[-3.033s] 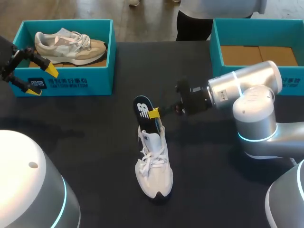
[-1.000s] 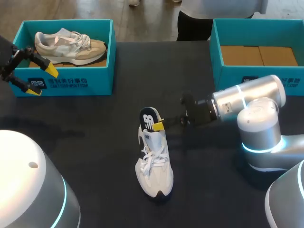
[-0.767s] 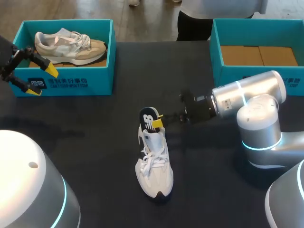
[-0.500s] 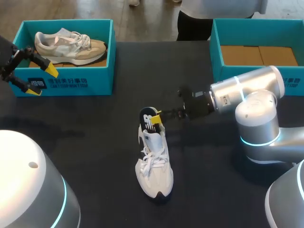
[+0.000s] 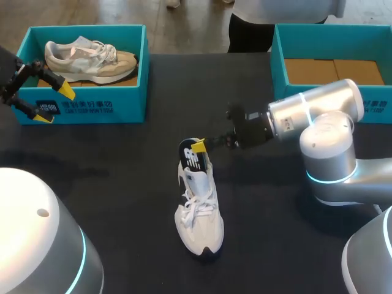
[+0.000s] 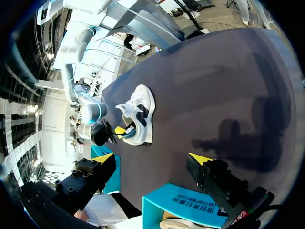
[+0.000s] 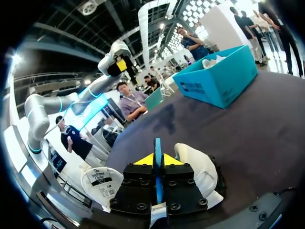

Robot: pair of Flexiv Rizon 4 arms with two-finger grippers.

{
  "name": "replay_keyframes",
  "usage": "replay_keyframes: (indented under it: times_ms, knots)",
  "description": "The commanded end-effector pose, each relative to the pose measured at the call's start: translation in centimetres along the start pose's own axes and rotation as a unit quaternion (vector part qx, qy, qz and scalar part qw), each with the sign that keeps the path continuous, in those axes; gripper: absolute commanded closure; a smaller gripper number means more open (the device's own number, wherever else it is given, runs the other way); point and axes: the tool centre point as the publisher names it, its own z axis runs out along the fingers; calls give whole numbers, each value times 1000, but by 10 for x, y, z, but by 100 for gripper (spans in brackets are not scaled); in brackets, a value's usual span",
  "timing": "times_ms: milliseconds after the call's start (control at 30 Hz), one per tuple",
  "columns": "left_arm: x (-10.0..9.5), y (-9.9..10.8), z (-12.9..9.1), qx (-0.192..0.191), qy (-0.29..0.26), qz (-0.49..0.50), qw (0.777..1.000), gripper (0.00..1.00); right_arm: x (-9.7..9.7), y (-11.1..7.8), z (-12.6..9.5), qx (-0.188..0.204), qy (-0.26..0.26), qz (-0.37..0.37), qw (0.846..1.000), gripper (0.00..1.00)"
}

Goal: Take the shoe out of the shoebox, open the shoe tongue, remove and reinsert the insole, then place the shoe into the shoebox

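Right hand [image 5: 198,146] stays clamped on the insole [image 5: 188,154], seemingly pushed deeper into the shoe [image 5: 199,214]; left hand [image 5: 54,104] gapes apart.

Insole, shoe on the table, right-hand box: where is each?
Insole [image 5: 188,153]: head view, its dark printed end above the heel.
Shoe on the table [image 5: 199,208]: head view, its laces.
Right-hand box [image 5: 331,40]: head view, inner back wall.

Seemingly an exhibition hall: black table [image 5: 184,86] as workbench, left arm [image 5: 37,239] and right arm [image 5: 324,141] at its near side, left shoebox [image 5: 86,109] and right shoebox [image 5: 294,95] on its far corners.
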Motion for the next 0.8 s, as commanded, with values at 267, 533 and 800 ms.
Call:
replay_keyframes:
  times_ms: [267,533,800]
  knots:
    - [0,0,0,0,1,1,1000,0,-2,-11,2,9,-15,16,1000,100]
    - [0,0,0,0,1,1,1000,0,-7,-25,3,16,-29,35,999,100]
    - [0,0,0,0,1,1,1000,0,-8,-29,0,13,-40,37,998,100]
